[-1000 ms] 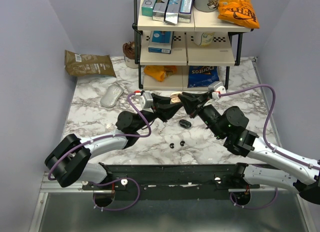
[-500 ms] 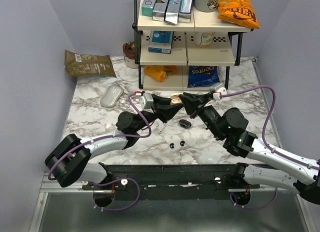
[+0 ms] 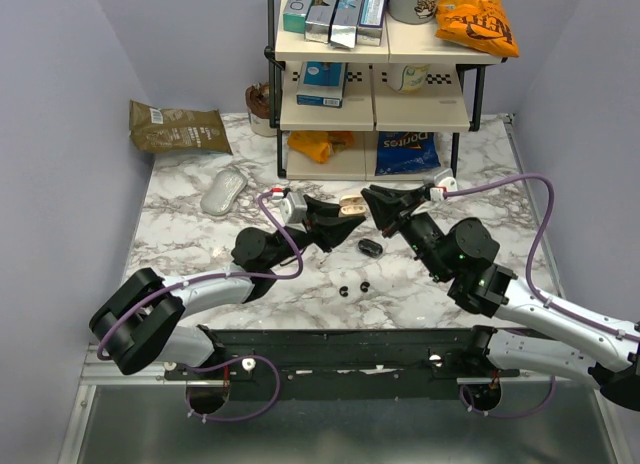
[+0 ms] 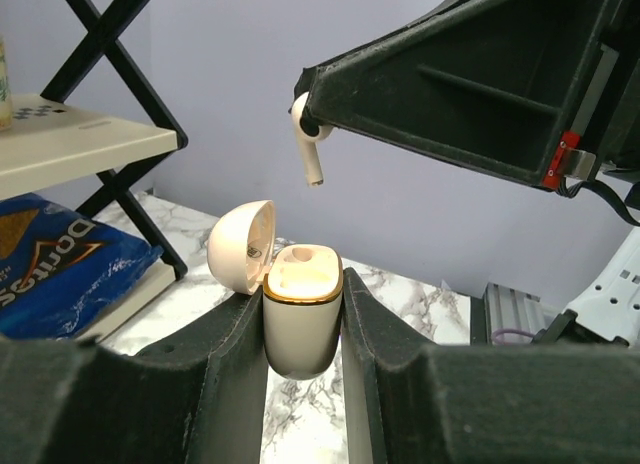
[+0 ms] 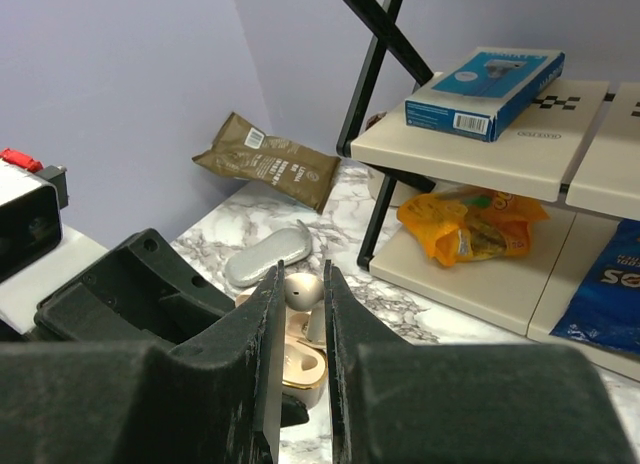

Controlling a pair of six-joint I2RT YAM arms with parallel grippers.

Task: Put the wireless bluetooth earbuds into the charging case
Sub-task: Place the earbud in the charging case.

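My left gripper is shut on a cream charging case with a gold rim, held upright above the table with its lid flipped open to the left. The case hangs mid-table in the top view. My right gripper is shut on a cream earbud, stem pointing down. The earbud hovers a little above the case's open top, apart from it. Two tiny black buds lie on the marble nearer the arm bases.
A black oval pod lies under the grippers. A grey flat object and a brown bag sit at the left. The shelf rack with snack bags and boxes stands right behind the grippers.
The left gripper with the case has shifted slightly nearer and lower. The right gripper with the earbud has barely moved and stays above the case.
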